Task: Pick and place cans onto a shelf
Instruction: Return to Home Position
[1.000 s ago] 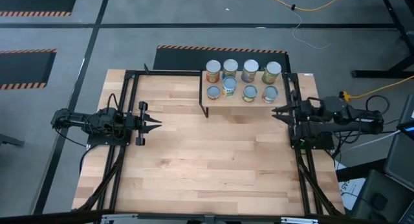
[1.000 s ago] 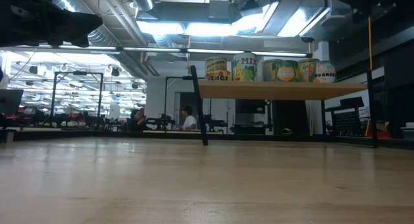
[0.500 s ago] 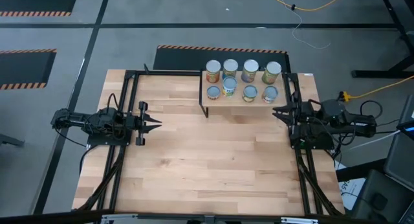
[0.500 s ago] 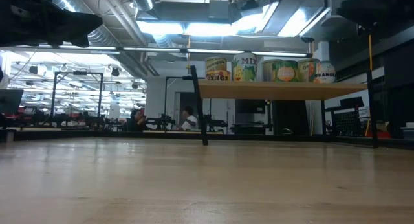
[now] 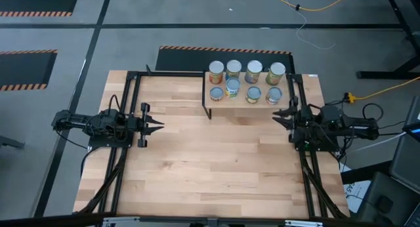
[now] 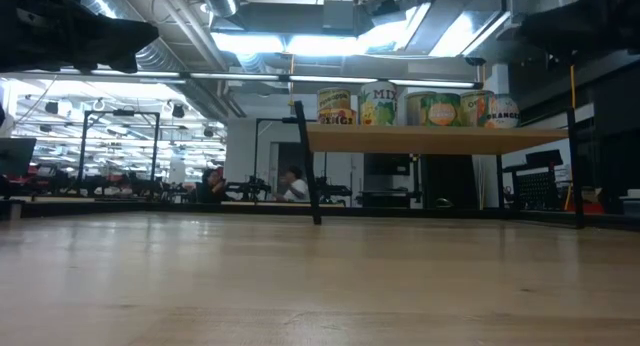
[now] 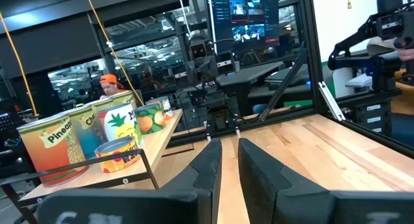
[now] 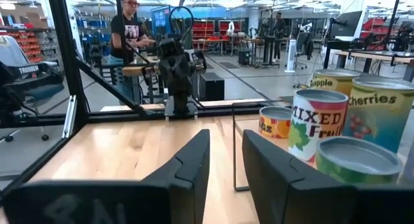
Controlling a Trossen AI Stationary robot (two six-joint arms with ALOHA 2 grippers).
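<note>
We noted eight cans (image 5: 253, 72) standing on the shelf (image 5: 241, 100), just beside the right tool (image 5: 277, 115), which was released, its fingers narrowly parted. The left tool (image 5: 159, 125), well apart across the desk (image 5: 210, 155), was likewise released and empty.

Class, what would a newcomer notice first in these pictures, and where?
Eight cans stand in two rows on the small shelf at the far edge of the table. The left tool and right tool hang empty at opposite sides, pointing inward.
</note>
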